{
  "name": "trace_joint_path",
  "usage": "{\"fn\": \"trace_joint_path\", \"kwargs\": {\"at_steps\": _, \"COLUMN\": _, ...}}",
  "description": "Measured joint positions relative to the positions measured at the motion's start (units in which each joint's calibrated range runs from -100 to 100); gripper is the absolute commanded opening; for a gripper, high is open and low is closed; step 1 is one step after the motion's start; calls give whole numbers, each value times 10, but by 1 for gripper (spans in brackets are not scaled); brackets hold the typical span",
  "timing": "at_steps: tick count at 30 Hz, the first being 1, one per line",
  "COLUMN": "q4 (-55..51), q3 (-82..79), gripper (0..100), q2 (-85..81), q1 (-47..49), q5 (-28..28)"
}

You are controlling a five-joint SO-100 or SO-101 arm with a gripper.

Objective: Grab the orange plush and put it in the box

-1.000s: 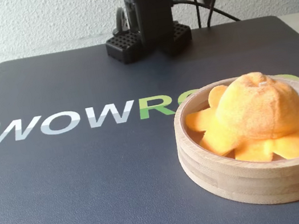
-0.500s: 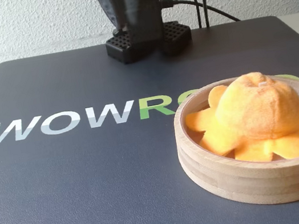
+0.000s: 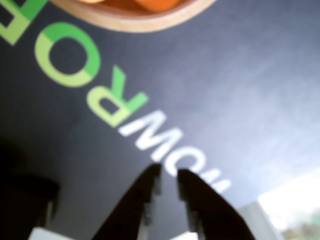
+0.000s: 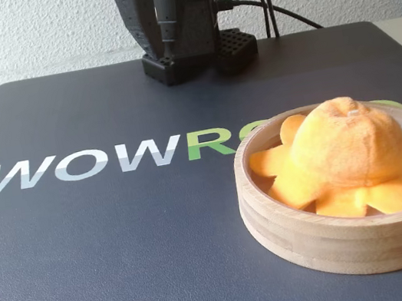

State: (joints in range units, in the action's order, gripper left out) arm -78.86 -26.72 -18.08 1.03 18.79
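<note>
Fixed view shows the orange plush sitting inside the box. Wrist view – the gripper hangs nearly closed and empty above the desk.

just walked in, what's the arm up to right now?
Nothing is being handled at this moment. The soft orange octopus plush already sits inside the round light-wood box, on the right of the dark grey printed mat in the fixed view. In the wrist view the black two-finger gripper is empty, its fingers nearly together, above the mat's lettering and clear of the box rim. The placing looks done.
</note>
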Motion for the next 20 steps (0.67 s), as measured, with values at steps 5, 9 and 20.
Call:
{"fn": "trace_joint_path", "kwargs": {"at_steps": 5, "q4": -1, "q3": 0, "gripper": 3, "q2": 0, "q1": 8, "q5": 0}}
{"fn": "trace_joint_path", "kwargs": {"at_steps": 9, "q4": -1, "q3": 0, "gripper": 3, "q2": 0, "q1": 8, "q5": 0}}
{"fn": "trace_joint_path", "kwargs": {"at_steps": 20, "q4": -2, "q3": 0, "gripper": 3, "q2": 0, "q1": 8, "q5": 0}}
